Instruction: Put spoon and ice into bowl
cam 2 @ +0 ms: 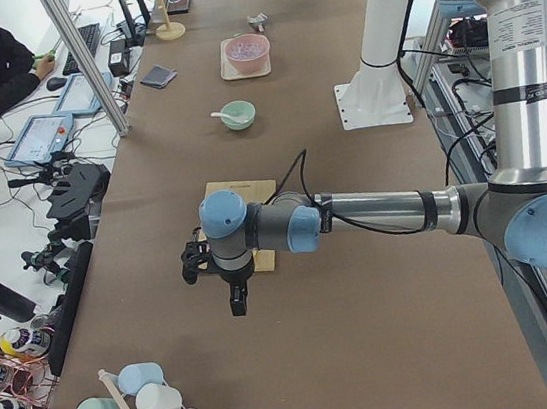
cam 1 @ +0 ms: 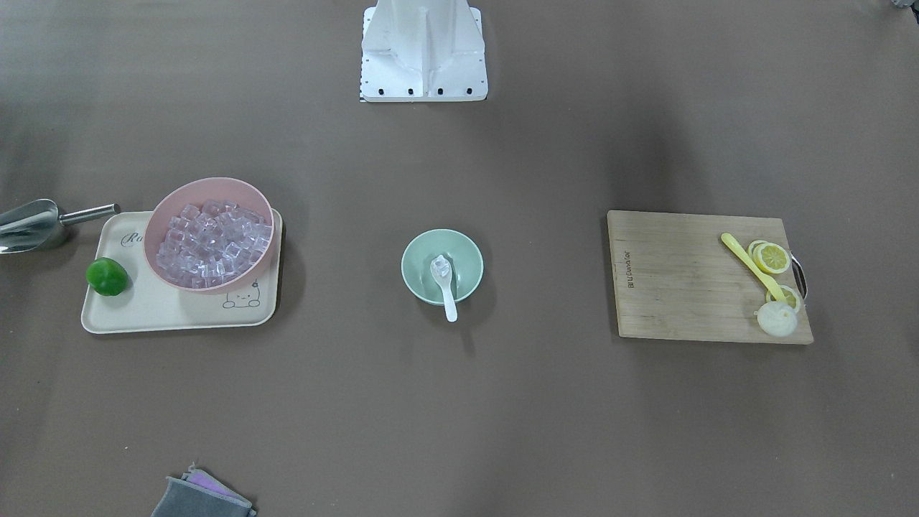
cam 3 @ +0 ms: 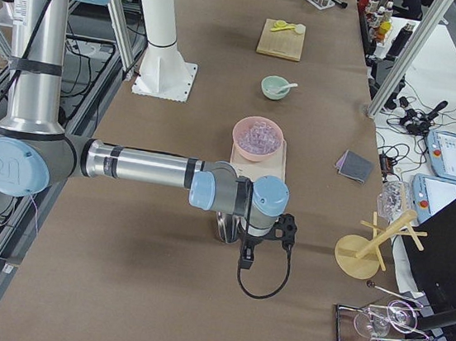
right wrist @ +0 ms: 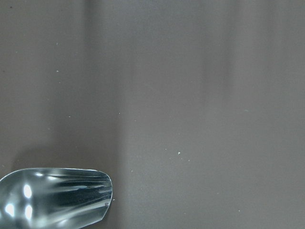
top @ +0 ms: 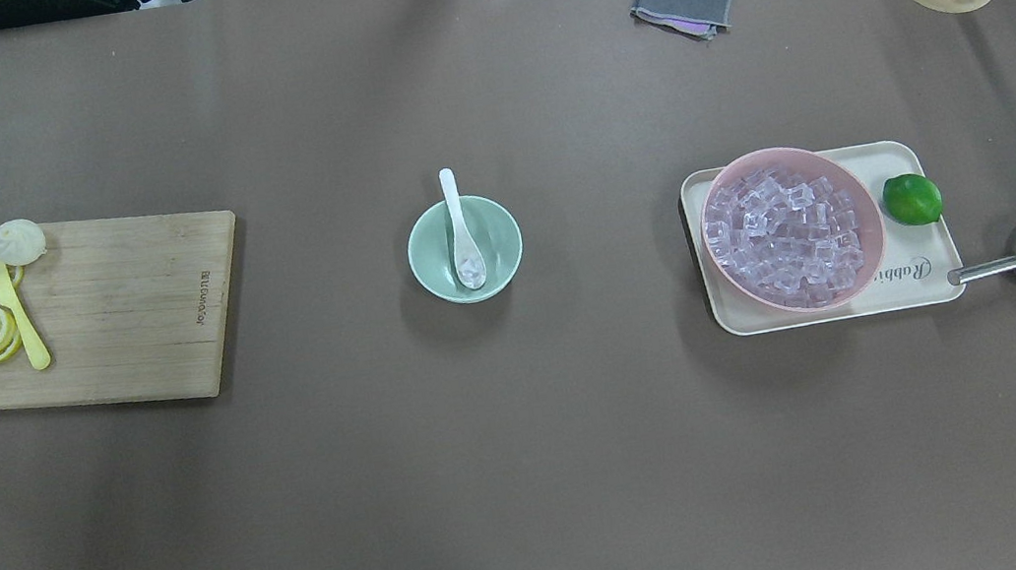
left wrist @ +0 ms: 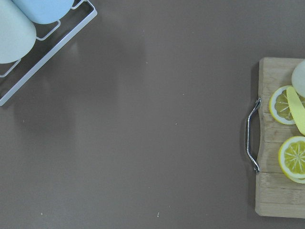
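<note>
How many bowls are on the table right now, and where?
2. The mint-green bowl sits mid-table, holding the spoon with ice; the pink bowl, full of ice cubes, stands on the tray on the robot's right.

In the overhead view, the small mint-green round bowl sits mid-frame on the brown desk. In it lies the white ceramic spoon, a clear ice cube in its scoop. The wooden cutting board lies far left. The cream tray at right carries the pink bowl of ice cubes.
</note>
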`<action>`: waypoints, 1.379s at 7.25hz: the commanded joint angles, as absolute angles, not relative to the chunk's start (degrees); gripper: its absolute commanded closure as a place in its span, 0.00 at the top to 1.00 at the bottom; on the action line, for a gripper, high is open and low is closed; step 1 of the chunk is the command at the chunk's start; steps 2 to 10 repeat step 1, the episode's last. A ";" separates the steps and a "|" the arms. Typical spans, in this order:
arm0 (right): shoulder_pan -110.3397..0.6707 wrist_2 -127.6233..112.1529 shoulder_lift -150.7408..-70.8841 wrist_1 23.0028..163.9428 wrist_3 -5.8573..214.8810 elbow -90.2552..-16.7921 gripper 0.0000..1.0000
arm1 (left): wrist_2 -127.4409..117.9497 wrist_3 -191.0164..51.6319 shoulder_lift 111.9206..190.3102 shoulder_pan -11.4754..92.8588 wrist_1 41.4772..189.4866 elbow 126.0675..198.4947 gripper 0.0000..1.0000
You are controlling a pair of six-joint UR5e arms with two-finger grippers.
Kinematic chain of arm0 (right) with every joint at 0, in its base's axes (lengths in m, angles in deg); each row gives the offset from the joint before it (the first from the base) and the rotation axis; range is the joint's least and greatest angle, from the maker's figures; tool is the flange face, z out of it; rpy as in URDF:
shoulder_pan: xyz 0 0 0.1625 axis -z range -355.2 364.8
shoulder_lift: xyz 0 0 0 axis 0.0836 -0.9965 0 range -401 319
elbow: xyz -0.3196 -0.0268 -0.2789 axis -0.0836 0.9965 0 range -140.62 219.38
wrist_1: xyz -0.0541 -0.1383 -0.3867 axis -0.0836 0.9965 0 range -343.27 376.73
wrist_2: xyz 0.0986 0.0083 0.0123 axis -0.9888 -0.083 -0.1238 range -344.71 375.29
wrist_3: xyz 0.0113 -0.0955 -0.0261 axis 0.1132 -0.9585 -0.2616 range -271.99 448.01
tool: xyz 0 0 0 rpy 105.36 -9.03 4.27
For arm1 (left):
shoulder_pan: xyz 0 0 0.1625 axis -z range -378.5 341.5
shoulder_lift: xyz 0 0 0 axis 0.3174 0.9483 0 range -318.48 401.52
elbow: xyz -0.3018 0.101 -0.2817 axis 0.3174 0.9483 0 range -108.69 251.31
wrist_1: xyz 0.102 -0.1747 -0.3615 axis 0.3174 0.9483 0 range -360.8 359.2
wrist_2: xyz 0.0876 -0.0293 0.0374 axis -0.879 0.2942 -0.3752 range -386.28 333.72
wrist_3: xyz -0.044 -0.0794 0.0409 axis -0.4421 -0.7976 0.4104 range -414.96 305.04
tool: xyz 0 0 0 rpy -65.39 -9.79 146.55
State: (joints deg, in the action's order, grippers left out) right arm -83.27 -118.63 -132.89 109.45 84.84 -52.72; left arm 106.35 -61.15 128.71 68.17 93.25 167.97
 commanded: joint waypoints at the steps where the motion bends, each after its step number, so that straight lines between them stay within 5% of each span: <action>1: -83.27 -118.66 -132.85 109.45 84.85 -52.73 1.00 | 106.17 -61.11 128.71 68.16 93.33 167.90 0.98; 10: -83.27 -118.66 -132.85 109.45 84.85 -52.73 1.00 | 106.17 -61.11 128.71 68.16 93.33 167.90 0.98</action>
